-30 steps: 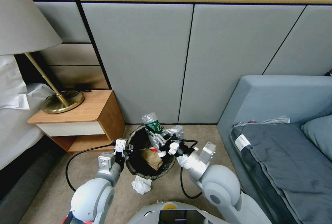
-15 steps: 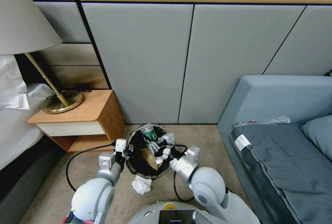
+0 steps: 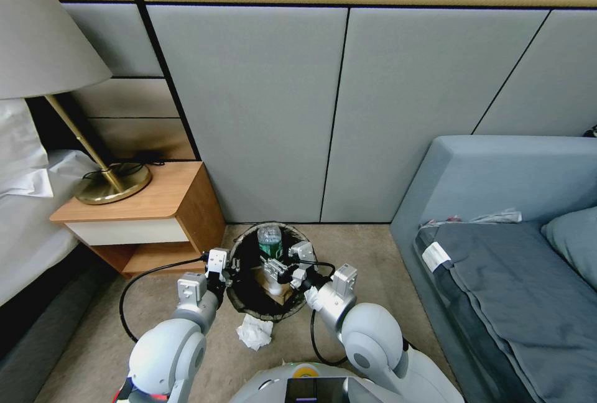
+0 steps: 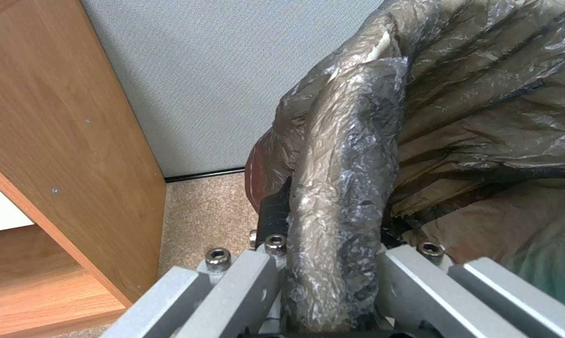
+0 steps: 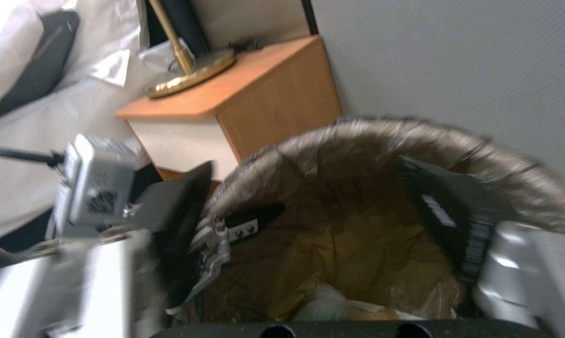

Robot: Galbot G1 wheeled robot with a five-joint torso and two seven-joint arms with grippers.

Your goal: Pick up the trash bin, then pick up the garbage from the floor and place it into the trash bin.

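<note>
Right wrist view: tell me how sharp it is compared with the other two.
Right wrist view: motion-smeared, the black-lined round trash bin rim and wooden nightstand edges streaked. Left wrist view: crisp, liner wrinkles clear. Head view: sharp, though the wall panel seams bow outward.

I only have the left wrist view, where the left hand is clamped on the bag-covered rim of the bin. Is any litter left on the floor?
Observer: Yes. In the head view, a white tissue lies on the carpet just in front of the bin.
Reviewer: Where is the right hand?
Observer: The right hand is over the bin's opening. It is open, with nothing between its fingers.
Reviewer: And the bottle?
Observer: The bottle is falling into the bin, cap end down.
</note>
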